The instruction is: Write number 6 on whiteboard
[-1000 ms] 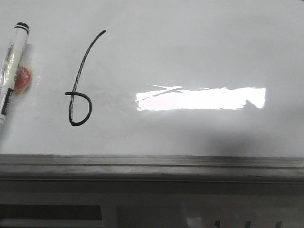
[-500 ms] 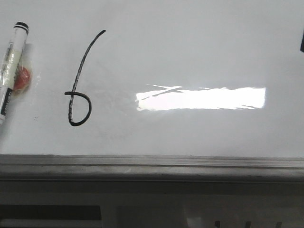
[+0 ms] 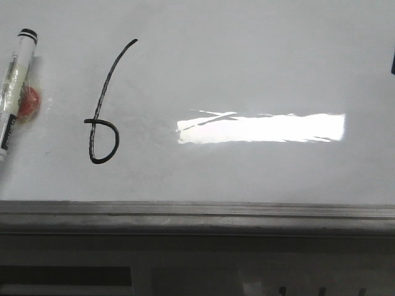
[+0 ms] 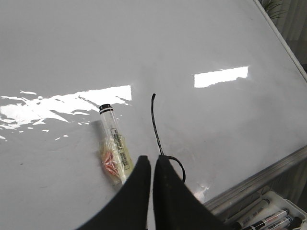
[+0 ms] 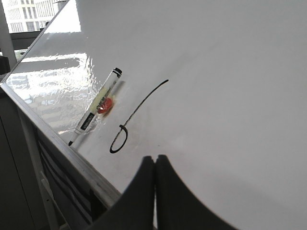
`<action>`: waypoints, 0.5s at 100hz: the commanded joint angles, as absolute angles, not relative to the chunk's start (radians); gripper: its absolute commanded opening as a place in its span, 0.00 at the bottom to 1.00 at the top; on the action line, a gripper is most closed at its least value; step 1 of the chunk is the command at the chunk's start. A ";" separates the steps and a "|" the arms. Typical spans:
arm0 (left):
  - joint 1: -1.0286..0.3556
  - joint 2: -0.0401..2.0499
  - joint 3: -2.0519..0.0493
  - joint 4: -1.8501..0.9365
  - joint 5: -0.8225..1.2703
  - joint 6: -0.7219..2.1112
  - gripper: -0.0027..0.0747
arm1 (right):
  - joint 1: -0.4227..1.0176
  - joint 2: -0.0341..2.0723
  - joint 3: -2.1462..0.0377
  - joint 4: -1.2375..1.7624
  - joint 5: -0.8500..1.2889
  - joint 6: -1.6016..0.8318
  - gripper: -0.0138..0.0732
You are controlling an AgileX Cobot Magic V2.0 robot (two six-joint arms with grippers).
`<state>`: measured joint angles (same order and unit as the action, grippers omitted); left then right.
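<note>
The number 6 (image 3: 103,89) stands in thin black marker on the left part of the whiteboard (image 3: 247,61), a long slanted stem ending in a small loop. In the left wrist view my left gripper (image 4: 154,159) is shut and empty, away from the board and well clear of the number 6 (image 4: 156,127); the fingers hide part of the loop. My right gripper (image 5: 155,158) is shut with nothing in it, above the whiteboard (image 5: 230,72) and to the side of the number 6 (image 5: 142,102).
An uncapped white marker (image 3: 13,92) lies flat on the board left of the figure, with a small red piece (image 3: 28,100) beside it. The board's grey metal edge (image 3: 197,213) runs along the front. A tray of spare markers (image 4: 268,215) sits below that edge.
A shadow on the right end of the light reflection has gone, and a dark sliver now shows at the front view's right edge. The figure and the marker have not moved.
</note>
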<state>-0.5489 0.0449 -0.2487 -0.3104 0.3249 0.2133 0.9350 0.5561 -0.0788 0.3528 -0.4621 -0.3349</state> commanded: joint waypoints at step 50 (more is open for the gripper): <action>-0.345 0.056 -0.180 -0.054 0.171 0.042 0.01 | 0.938 0.558 -0.105 0.332 -0.543 -0.345 0.09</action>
<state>-0.4095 0.0449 -0.1950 -0.0581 0.2941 0.1311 0.9350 0.5561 -0.0788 0.3528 -0.4621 -0.3349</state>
